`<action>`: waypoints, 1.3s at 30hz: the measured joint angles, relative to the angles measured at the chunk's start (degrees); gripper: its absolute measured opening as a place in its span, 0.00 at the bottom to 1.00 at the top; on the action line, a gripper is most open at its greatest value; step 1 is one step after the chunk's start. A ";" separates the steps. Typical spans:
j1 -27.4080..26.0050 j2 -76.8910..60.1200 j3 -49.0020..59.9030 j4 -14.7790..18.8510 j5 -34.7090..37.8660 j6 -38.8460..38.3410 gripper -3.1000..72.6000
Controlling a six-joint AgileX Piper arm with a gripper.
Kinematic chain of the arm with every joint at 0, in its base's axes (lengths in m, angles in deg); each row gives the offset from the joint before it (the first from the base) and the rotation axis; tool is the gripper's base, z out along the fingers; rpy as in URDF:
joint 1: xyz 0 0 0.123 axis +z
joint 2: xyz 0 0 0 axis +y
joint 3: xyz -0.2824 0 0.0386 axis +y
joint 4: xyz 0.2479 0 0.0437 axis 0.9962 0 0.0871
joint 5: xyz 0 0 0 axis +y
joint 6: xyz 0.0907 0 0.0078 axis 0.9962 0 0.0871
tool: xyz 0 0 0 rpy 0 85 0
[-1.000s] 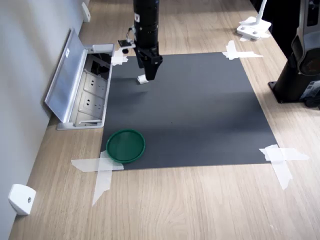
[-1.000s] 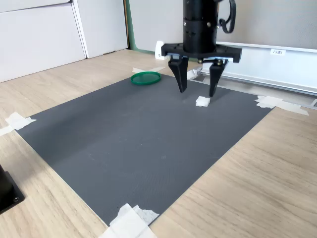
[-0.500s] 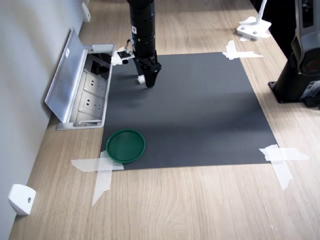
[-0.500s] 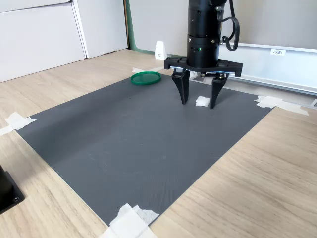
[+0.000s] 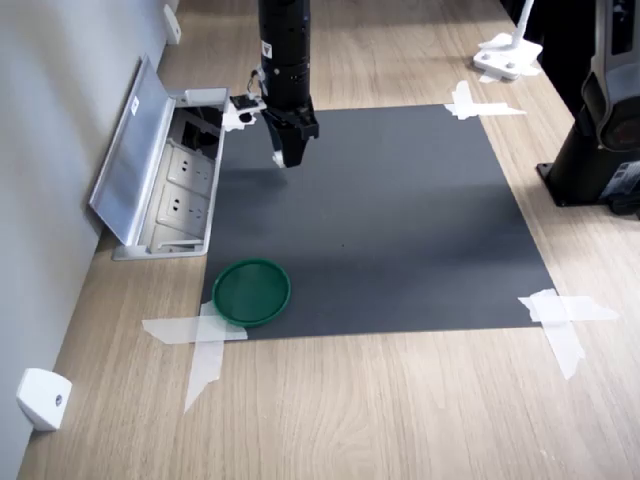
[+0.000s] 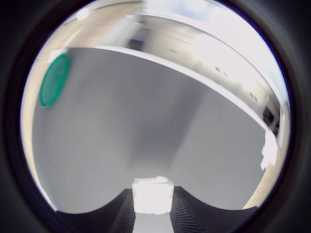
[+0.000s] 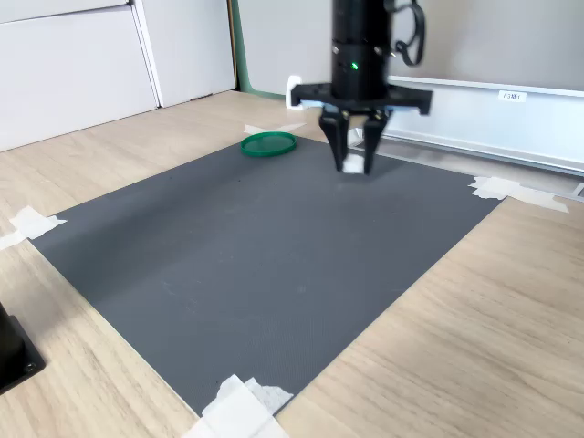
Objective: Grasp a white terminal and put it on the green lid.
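My gripper (image 7: 352,162) hangs from the black arm over the far part of the dark mat (image 5: 400,220) and is shut on the white terminal (image 7: 352,165), a tiny white block held just above the mat. In the wrist view the white terminal (image 6: 152,195) sits pinched between the two ridged fingers (image 6: 187,213). In the first exterior view the gripper (image 5: 286,157) mostly hides it. The green lid (image 5: 251,291) lies flat on the mat's near corner at the first exterior view's left, well apart from the gripper; it also shows as the green lid (image 7: 268,143) and the green lid (image 6: 53,80).
An open metal socket box (image 5: 165,180) lies beside the mat, close to the gripper. White tape strips (image 5: 205,340) hold the mat's corners. A white wedge piece (image 5: 43,397) sits on the wood. A black stand base (image 5: 600,160) is at the first exterior view's right.
The fingers, open around the terminal on the mat, have shut on it. The gripper has risen with it and shifted slightly to the second exterior view's left.
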 joint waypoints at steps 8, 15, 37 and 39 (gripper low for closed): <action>14.60 -1.22 -1.92 0.88 -0.29 3.68 0.40; 21.29 3.98 -8.32 1.63 -0.88 6.40 0.40; 21.87 9.07 -10.66 1.47 -4.76 7.72 0.40; 21.87 9.07 -10.66 2.12 -4.02 7.01 0.41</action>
